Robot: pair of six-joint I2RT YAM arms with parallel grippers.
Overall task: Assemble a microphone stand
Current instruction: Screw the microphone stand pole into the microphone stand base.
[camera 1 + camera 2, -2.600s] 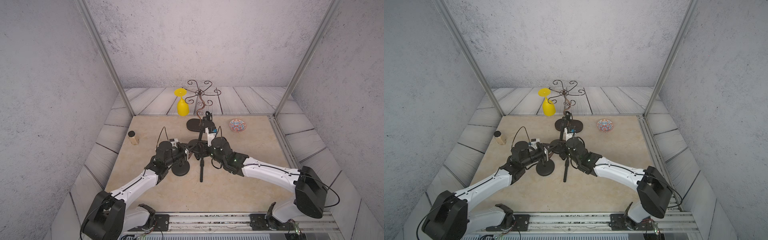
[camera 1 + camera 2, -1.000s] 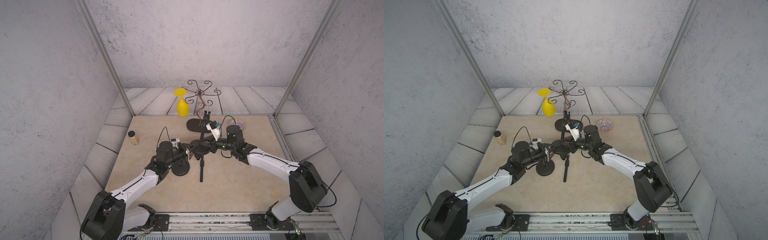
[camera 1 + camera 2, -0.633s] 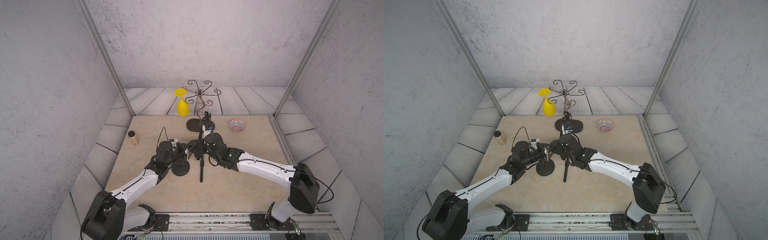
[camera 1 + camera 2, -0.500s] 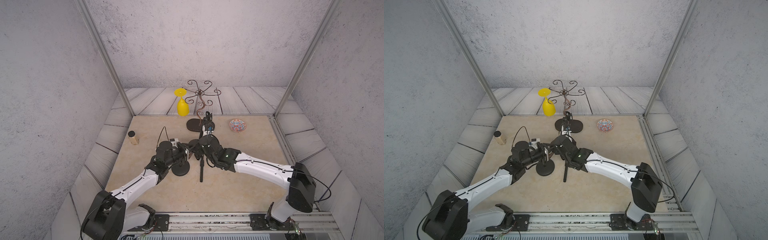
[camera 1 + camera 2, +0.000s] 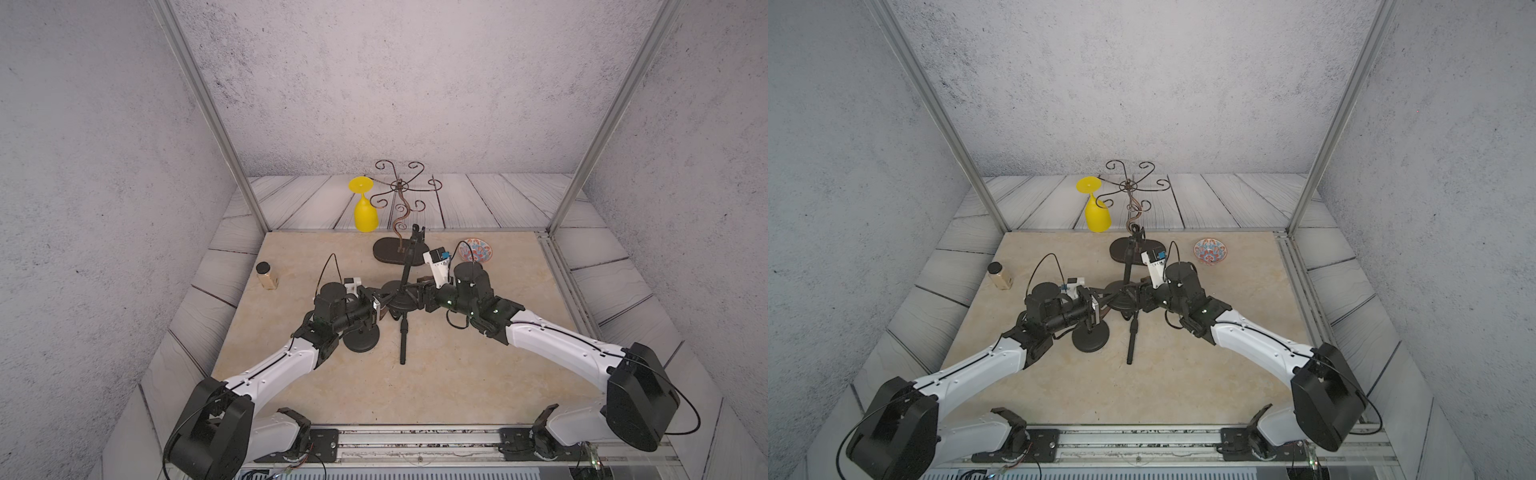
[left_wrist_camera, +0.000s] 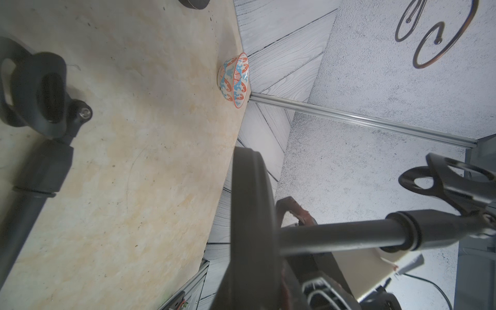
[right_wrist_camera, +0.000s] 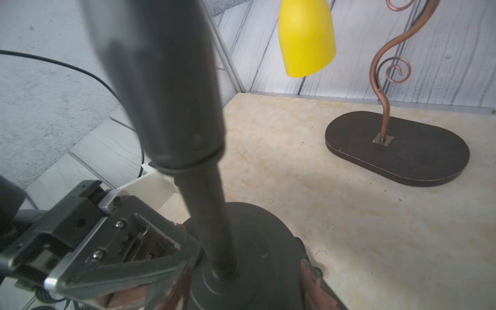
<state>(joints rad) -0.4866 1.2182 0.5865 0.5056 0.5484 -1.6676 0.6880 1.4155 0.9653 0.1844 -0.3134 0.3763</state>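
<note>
Pinching the round base (image 5: 395, 289) of the microphone stand (image 5: 1128, 266) by its rim, my left gripper (image 5: 381, 304) has its jaws pressed together on the disc (in the right wrist view one metal finger (image 7: 139, 252) lies across the top of it, tip just beside the foot of the pole). The base sits over the middle of the table (image 5: 457, 374), held clear of the surface. The pole (image 5: 408, 266) stands up from the base's centre and carries its clip (image 5: 417, 233) at the top end. My right gripper (image 5: 420, 296) reaches in from 3 o'clock of the base with its jaws spread, and its reddish fingers (image 7: 311, 280) sit on either side of the pole's foot without closing on it; whether they touch the disc I cannot tell. At 7 o'clock of the held base a second base (image 5: 360, 340) lies flat on the table, partly under my left arm. At 6 o'clock a loose pole (image 5: 402, 340) lies on the table, and the left wrist view shows a second clip (image 6: 35, 88) on its end. A wire rack (image 5: 397, 193) stands at the table's 12 o'clock edge, with a yellow glass (image 5: 365, 214) hanging upside down from it. A patterned bowl (image 5: 476, 251) sits at 1 o'clock, and a small jar (image 5: 266, 276) at 10 o'clock.
</note>
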